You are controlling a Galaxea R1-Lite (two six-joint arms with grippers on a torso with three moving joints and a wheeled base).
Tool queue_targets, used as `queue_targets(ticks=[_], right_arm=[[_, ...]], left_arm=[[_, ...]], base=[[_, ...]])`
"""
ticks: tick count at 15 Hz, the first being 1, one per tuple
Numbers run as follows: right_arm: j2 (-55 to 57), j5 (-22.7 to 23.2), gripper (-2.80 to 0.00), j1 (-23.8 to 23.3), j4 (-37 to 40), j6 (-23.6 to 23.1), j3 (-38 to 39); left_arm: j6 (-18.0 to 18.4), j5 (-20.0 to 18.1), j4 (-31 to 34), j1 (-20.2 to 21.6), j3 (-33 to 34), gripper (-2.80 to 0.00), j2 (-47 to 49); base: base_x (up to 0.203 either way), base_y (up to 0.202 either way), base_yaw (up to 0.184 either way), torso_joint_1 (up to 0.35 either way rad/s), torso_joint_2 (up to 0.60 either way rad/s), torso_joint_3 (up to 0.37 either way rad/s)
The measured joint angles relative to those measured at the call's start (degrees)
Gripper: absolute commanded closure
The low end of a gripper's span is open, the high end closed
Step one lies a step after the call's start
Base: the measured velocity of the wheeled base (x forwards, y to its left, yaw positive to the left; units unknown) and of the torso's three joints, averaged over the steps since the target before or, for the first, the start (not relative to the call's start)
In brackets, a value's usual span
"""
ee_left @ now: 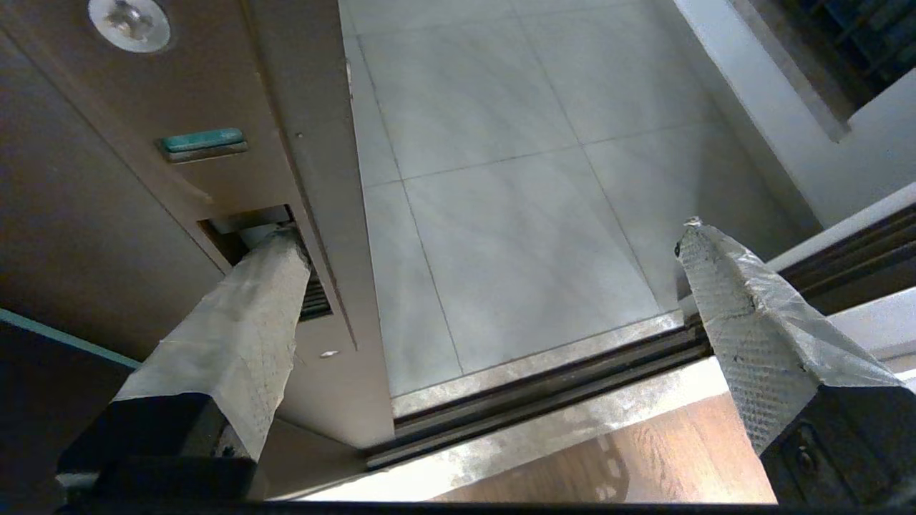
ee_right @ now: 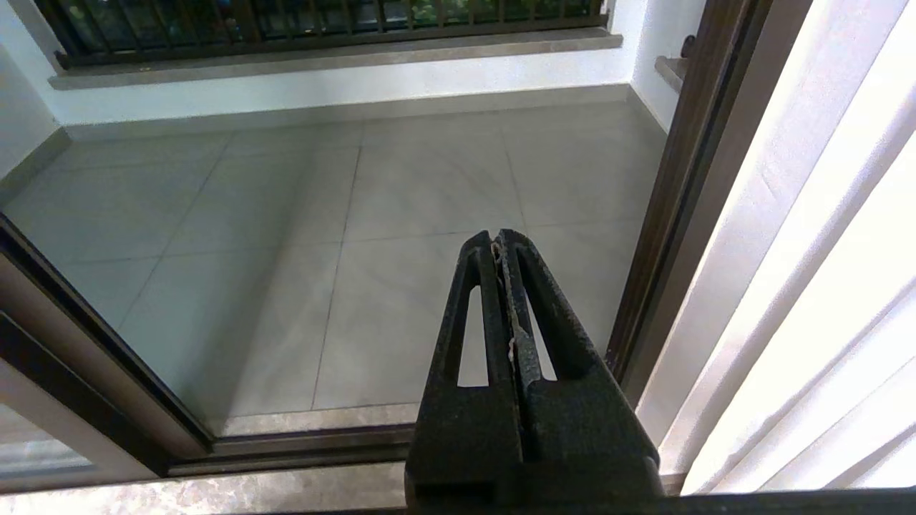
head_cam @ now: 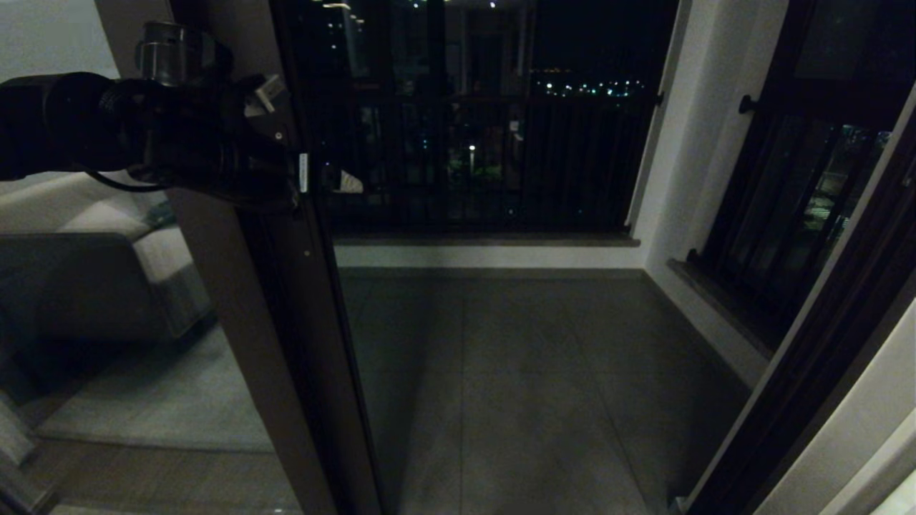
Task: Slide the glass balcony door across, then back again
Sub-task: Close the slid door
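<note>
One glass balcony door (head_cam: pixel 286 343) stands at the left. The left pincer (ee_left: pixel 486 243) is spread wide, one finger (ee_left: pixel 243 322) in the door's slot handle (ee_left: pixel 243 232). The right pincer (ee_right: pixel 501 247) is closed, empty.

Dark brown frame on the glass balcony door (ee_left: pixel 143 186), with a small teal tab (ee_left: pixel 202 140). Pale grey veined floor tiles (ee_left: pixel 515 179). Black right pincer (ee_right: pixel 501 247); white curtain (ee_right: pixel 809 286).

Right tool (ee_right: pixel 501 247) (fingers pressed together) hangs above the balcony floor (ee_right: pixel 286 236).
</note>
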Motion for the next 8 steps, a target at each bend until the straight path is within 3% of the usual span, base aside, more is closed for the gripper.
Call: queue_targets(ticks=[8], right_arm=[[0.0, -0.01, 0.0, 0.0, 0.0, 0.0, 0.01]], left_arm=[[0.01, -0.34, 0.0, -1.55, 0.02, -2.8, -0.09]], base=[[0.0, 0.0, 0.0, 0.0, 0.0, 0.0]])
